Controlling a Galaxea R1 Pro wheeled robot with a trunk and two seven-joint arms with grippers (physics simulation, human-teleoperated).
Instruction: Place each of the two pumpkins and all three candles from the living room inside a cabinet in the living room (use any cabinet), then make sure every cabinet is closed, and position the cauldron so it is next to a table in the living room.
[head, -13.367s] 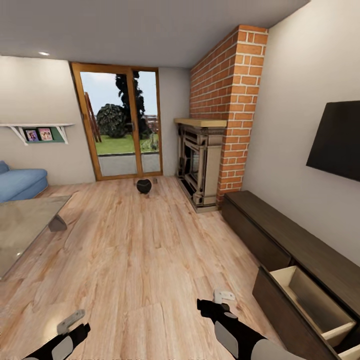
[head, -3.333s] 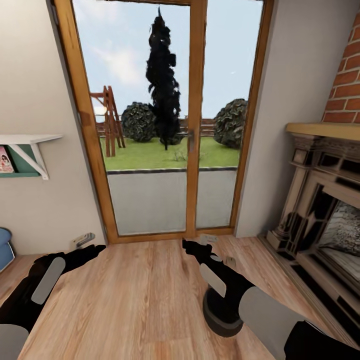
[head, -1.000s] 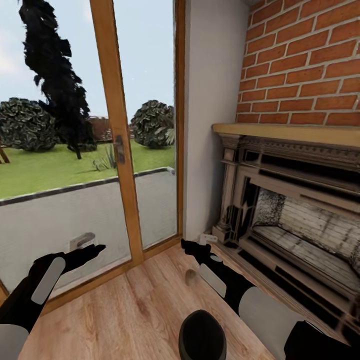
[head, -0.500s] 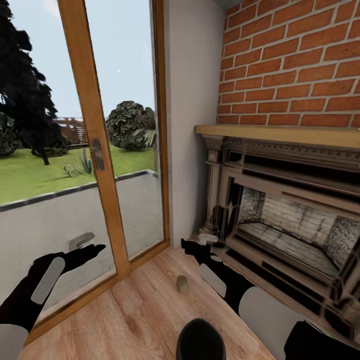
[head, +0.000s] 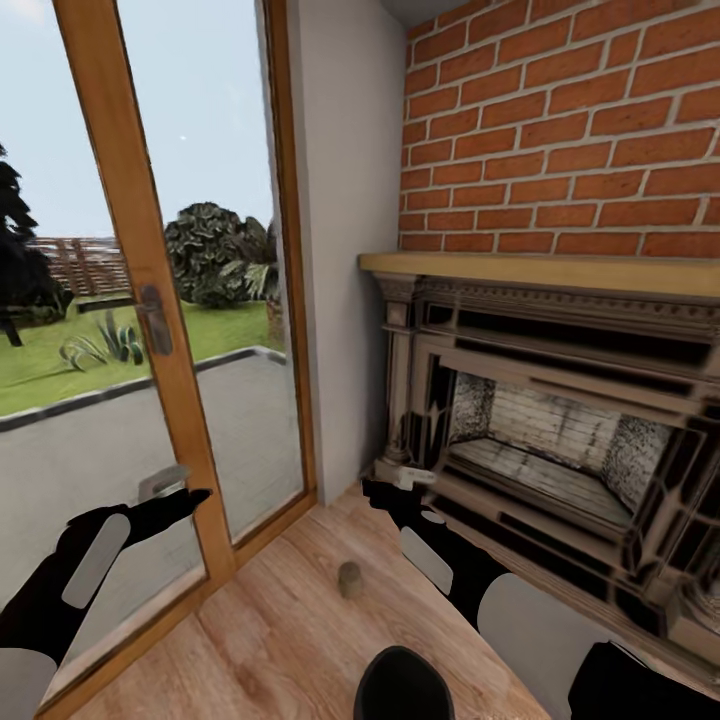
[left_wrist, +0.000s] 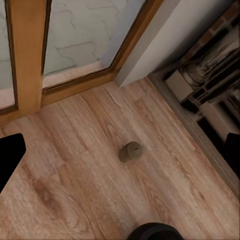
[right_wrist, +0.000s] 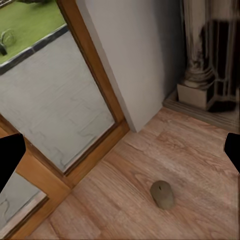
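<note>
Lying on the wood floor (head: 260, 640) between glass door (head: 150, 400) and fireplace (head: 560, 420): one candle (head: 349, 578), cauldron (head: 402, 685) near it. Left gripper (head: 175, 490) and right gripper (head: 392, 487) both spread wide, empty.

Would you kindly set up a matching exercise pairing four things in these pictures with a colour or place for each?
Things:
1. candle
2. cauldron
3. door frame
4. chimney

Descriptions:
A. red brick above the mantel
B. matte black, at the head view's bottom edge
C. beige-tan, on the wood floor
D. orange-brown wood around glass

Pairs: 1-C, 2-B, 3-D, 4-A
</note>
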